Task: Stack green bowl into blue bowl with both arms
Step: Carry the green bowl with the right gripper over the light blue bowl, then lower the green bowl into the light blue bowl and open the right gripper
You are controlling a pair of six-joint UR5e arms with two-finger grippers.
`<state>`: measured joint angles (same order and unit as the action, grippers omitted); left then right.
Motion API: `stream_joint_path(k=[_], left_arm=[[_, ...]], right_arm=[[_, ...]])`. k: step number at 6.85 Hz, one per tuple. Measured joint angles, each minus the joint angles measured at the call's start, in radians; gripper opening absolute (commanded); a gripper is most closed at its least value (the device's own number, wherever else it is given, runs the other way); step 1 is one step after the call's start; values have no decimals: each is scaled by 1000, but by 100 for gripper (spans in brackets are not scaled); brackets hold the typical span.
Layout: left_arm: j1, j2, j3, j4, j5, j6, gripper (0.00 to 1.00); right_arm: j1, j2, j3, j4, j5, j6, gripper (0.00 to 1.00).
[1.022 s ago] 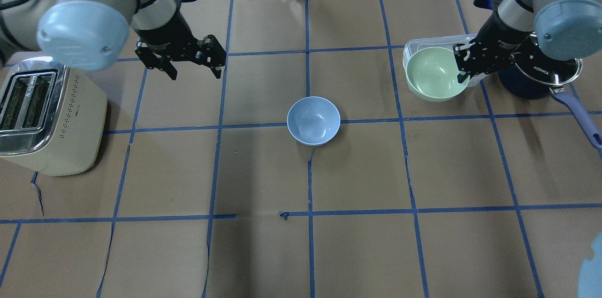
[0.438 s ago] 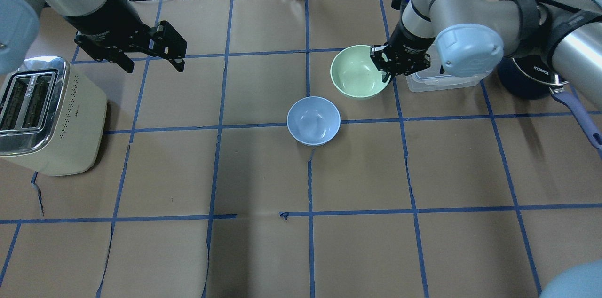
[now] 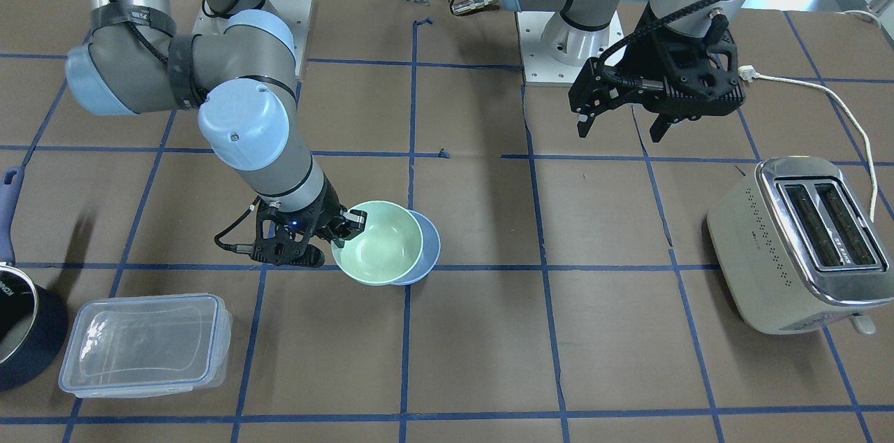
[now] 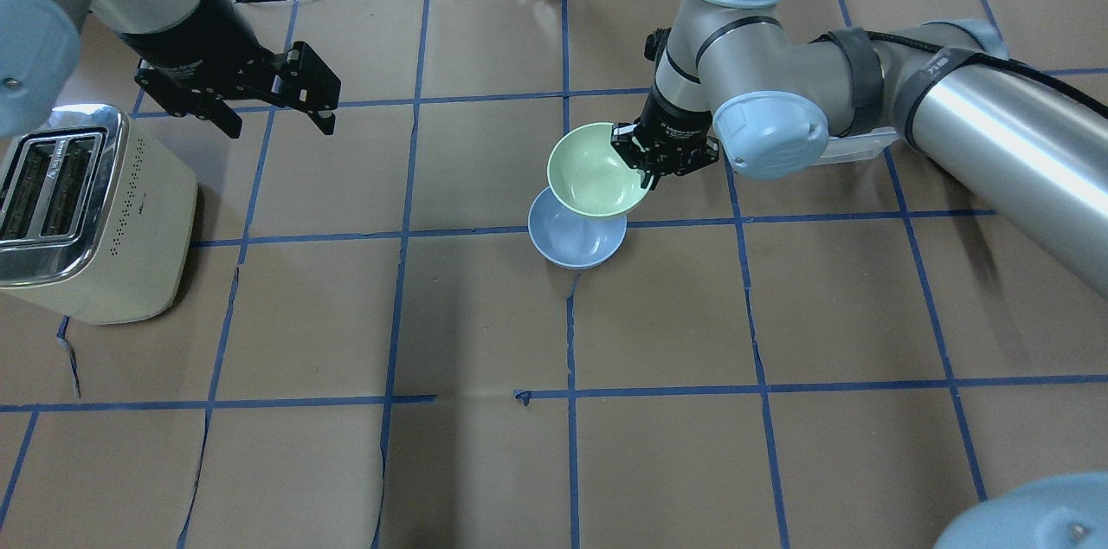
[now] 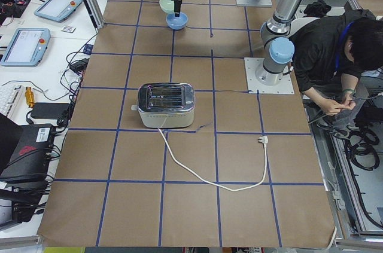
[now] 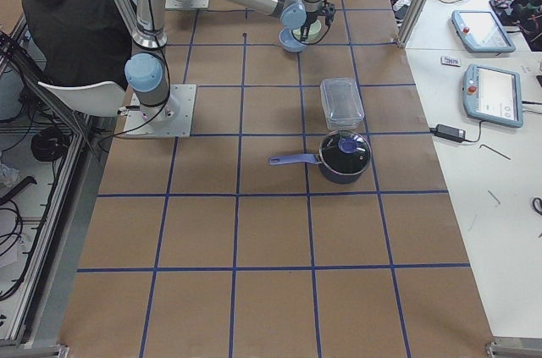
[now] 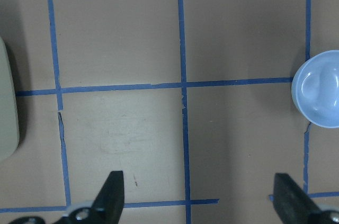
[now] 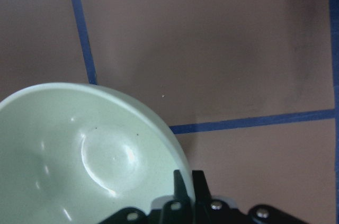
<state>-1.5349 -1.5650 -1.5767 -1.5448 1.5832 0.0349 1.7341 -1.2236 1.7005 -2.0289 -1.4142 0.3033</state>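
Observation:
The green bowl (image 4: 593,168) is held by its rim in my right gripper (image 4: 647,168), which is shut on it. It hangs just above the blue bowl (image 4: 576,242) and covers its far part, off-centre. The blue bowl stands on the table at the centre. In the front view the green bowl (image 3: 377,240) hides most of the blue bowl (image 3: 427,247), beside the right gripper (image 3: 347,223). The right wrist view shows the green bowl (image 8: 95,155) pinched at its rim. My left gripper (image 4: 281,127) is open and empty, high over the far left of the table. Its wrist view shows the blue bowl (image 7: 320,89).
A cream toaster (image 4: 82,211) stands at the left edge, its cord trailing behind. A clear lidded container (image 3: 143,345) and a dark pot with a blue handle (image 3: 21,317) sit on the right side. A person (image 5: 335,43) sits by the robot base.
My right arm has carried the green bowl leftwards from the clear container to over the blue bowl. My left arm drew back to the far left and has since held still.

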Motion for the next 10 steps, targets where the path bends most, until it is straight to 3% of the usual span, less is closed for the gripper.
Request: stream_joint_path(k=[7,8,9,10], left_arm=[[-7,0,-7,2,0,-51,100],[-7,1,-5,2,0,-52,100],[-7,2,-3,2,0,-52,100],[-7,1,-2,3,0,-52,100]], right_arm=[[37,32,28,-27,5,2,0],[46,43,28,-41,5,3,90],[49,47,28,-49,5,3,100],[50,48,28,-56,5,2,100]])
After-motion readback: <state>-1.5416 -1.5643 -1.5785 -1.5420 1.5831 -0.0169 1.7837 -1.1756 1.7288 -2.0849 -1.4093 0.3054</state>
